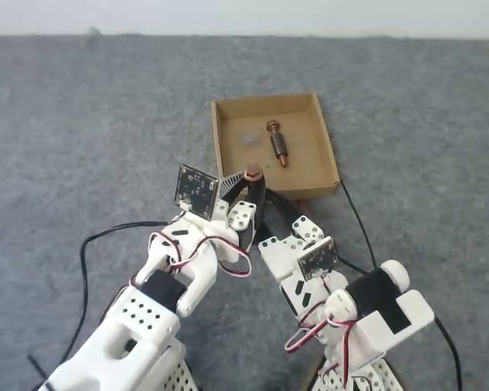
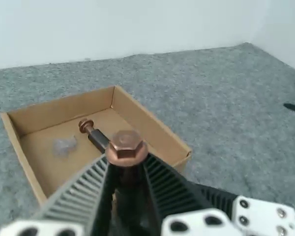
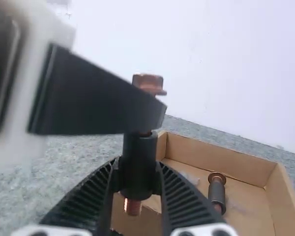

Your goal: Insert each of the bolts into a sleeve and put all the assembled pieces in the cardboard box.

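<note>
Bolt [image 2: 127, 146] with a copper-coloured hex head and a matching copper shank stands upright just in front of the near wall of the cardboard box [image 1: 220, 138], held off the grey carpet [image 1: 81, 122]. Its shank runs down through a black sleeve [image 3: 137, 157], a short smooth tube. The copper tip pokes out below the tube, and the head sits clear above it, with a gap of bare shank between head and sleeve.

The left gripper [image 2: 127, 164] is clamped on the bolt, its ribbed fingers [image 2: 83, 187] pressing the shank from both sides right under the hex head. The right gripper [image 3: 137, 172] is clenched around the sleeve lower down, one ribbed finger on each side of the tube. The two grippers meet at the same spot, the left one's hold above the right one's.

Inside the box a second assembled piece [image 1: 278, 144] lies flat on the cardboard floor, a copper bolt through a dark sleeve. It is well apart from both grippers, its head pointing toward the far wall
</note>
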Action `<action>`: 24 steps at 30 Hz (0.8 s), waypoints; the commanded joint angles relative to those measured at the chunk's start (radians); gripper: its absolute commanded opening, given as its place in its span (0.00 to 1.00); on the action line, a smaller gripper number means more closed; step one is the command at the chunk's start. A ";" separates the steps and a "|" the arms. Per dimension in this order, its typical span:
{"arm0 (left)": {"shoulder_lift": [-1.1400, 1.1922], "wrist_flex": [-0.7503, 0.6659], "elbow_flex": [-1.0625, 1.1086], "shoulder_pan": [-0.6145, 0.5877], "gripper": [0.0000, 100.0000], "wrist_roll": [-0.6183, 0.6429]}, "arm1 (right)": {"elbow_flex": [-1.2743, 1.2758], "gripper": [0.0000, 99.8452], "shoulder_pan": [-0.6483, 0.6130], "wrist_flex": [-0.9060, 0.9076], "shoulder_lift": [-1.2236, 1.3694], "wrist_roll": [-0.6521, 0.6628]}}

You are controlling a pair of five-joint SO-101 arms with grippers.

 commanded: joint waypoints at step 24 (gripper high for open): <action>-0.034 0.003 0.028 -0.098 0.16 -0.003 | 0.021 0.01 0.039 0.001 -0.007 0.002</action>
